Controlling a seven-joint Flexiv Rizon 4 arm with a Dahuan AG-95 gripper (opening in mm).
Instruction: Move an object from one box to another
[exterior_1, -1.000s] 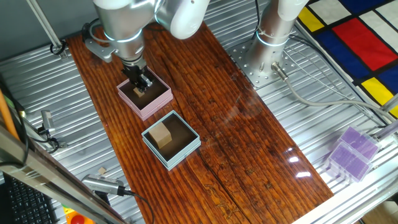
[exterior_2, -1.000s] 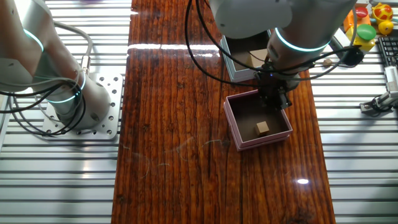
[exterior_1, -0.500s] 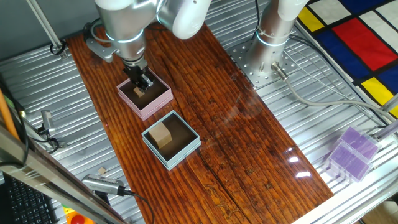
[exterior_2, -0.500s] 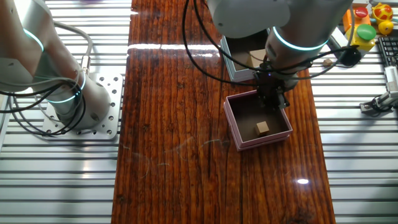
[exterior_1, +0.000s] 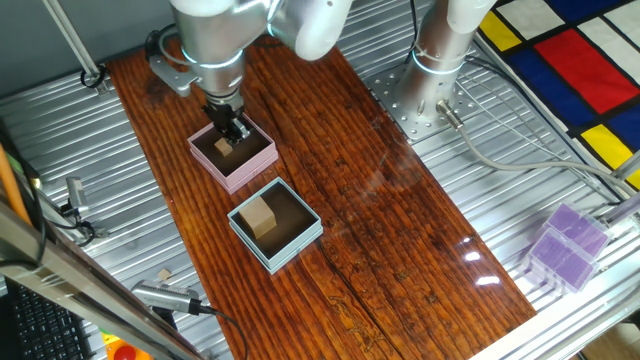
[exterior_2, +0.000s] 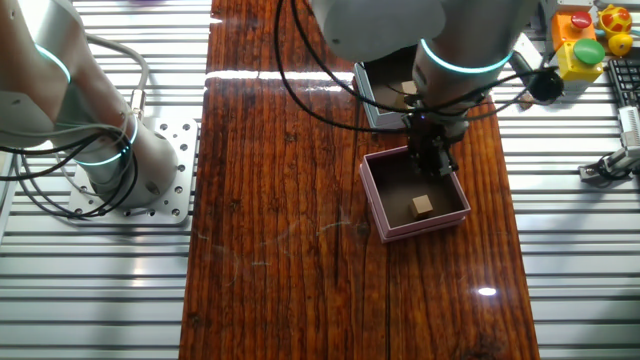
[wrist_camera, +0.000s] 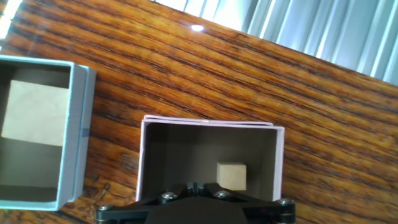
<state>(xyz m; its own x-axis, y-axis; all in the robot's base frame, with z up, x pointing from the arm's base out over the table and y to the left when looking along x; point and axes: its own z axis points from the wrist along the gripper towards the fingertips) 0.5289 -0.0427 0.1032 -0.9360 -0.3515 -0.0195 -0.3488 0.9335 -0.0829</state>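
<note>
A small wooden cube (exterior_2: 422, 207) sits loose on the dark floor of the pink box (exterior_2: 380, 208). Beside it stands the blue-grey box (exterior_1: 300, 245), already holding a larger wooden block (exterior_1: 262, 217). The claw (exterior_2: 436, 160) hangs over the pink box's rim, holding nothing; its fingers are closed. Over the last second the arm has shifted slightly sideways above the box, so the cube is probably not yet grasped.

Pink box (exterior_1: 233, 155) walls below pincer (exterior_1: 235, 132)
</note>
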